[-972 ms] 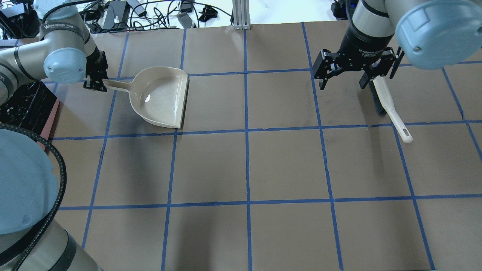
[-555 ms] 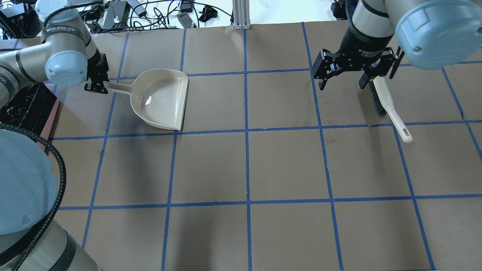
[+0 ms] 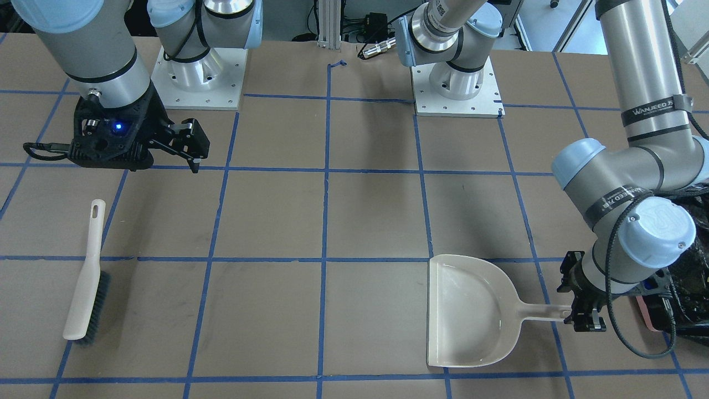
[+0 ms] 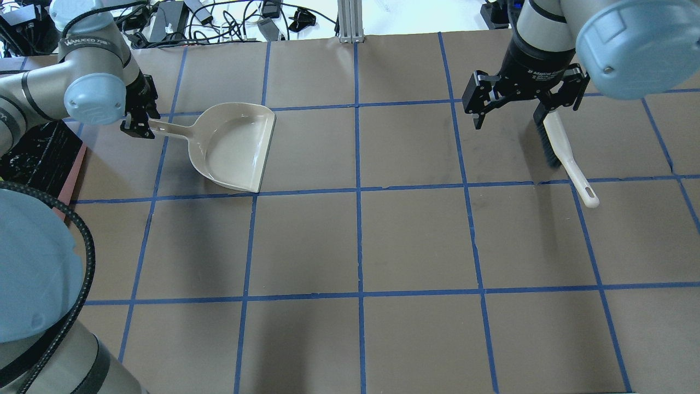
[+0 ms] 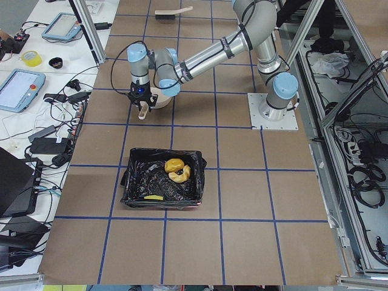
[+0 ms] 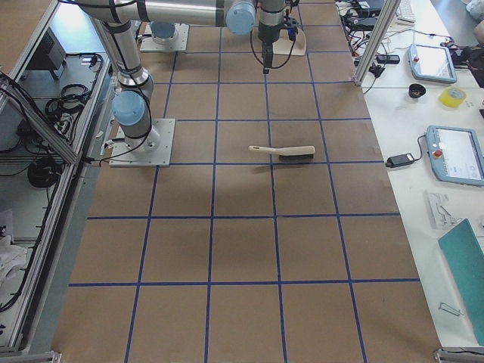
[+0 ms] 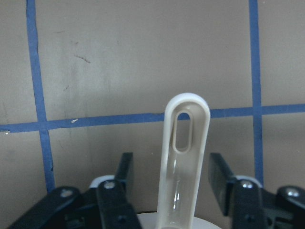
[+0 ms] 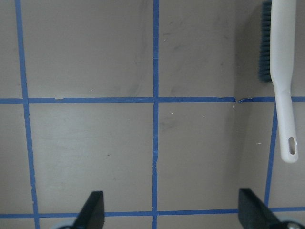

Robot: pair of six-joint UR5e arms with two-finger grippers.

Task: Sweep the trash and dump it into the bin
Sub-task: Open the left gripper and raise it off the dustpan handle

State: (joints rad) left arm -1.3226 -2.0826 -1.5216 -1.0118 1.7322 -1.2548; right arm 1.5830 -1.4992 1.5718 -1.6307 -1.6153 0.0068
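The bin (image 5: 130,182), lined with a black bag, holds the trash: an orange-brown lump (image 5: 174,164), a cream crescent (image 5: 182,176) and a yellow scrap (image 5: 153,197). The bin's edge (image 4: 75,174) also shows at the overhead view's left. The beige dustpan (image 4: 232,148) (image 3: 471,310) lies empty on the table. My left gripper (image 4: 136,127) (image 7: 171,164) is open around its handle (image 7: 186,143), with a gap on each side. My right gripper (image 4: 508,120) (image 8: 172,210) hangs open and empty, just left of the brush (image 4: 563,153) (image 8: 281,71).
The brush (image 3: 86,282) (image 6: 283,153) lies flat on the brown, blue-taped table. Cables and power bricks (image 4: 180,16) crowd the far edge. Tablets and tape rolls (image 5: 24,85) sit on a side bench.
The dustpan has swung a little, its mouth turning toward the near side, with the left gripper staying at the handle end. The right gripper has shifted slightly to the right.
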